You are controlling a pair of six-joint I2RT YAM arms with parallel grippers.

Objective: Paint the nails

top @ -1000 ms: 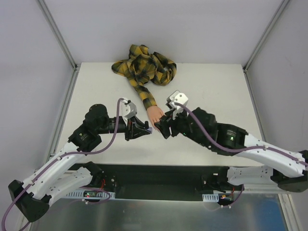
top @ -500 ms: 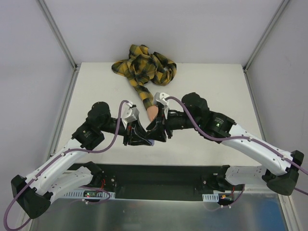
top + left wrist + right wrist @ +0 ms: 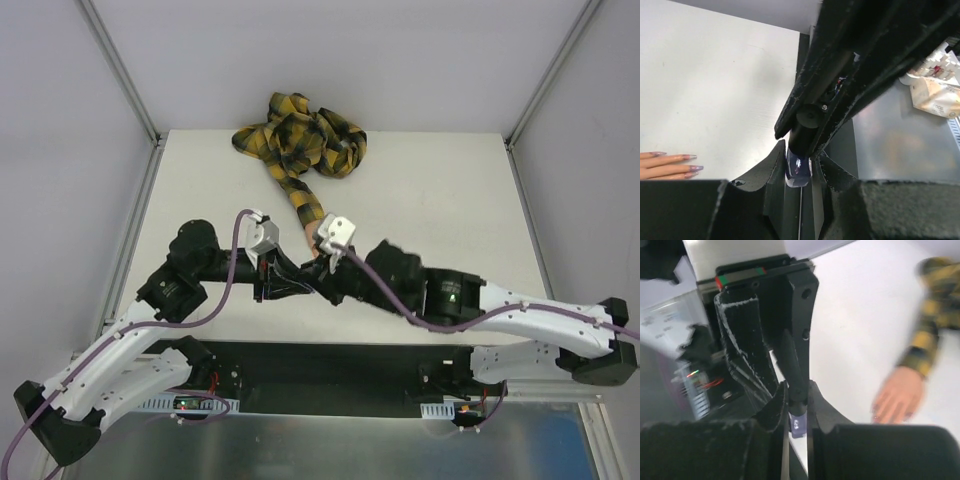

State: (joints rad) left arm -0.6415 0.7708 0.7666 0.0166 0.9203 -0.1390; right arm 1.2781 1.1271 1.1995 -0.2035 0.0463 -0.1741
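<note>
My left gripper (image 3: pixel 800 153) is shut on a small dark purple bottle (image 3: pixel 798 173), near the table's front edge (image 3: pixel 300 283). My right gripper (image 3: pixel 797 387) meets it from the right (image 3: pixel 320 280), jaws shut against the bottle's black cap (image 3: pixel 804 127). The purple glass (image 3: pixel 798 425) shows below the cap. The peach mannequin hand (image 3: pixel 662 165) lies flat just behind the grippers. Its pinkish-purple nails (image 3: pixel 691 157) are bare and apart from the bottle. In the top view the right wrist covers most of the hand (image 3: pixel 314 231). Its plaid sleeve (image 3: pixel 298 198) runs back.
The rest of the plaid shirt (image 3: pixel 300 135) is bunched at the table's far edge. A black strip (image 3: pixel 330 365) and a metal plate border the near edge. White walls and grey frame posts (image 3: pixel 120 70) close in the sides. Packages (image 3: pixel 935 90) lie beyond the near edge.
The right arm swung left and down to the left gripper, and its jaws went from wide open to shut on the cap. The left gripper kept hold of the bottle.
</note>
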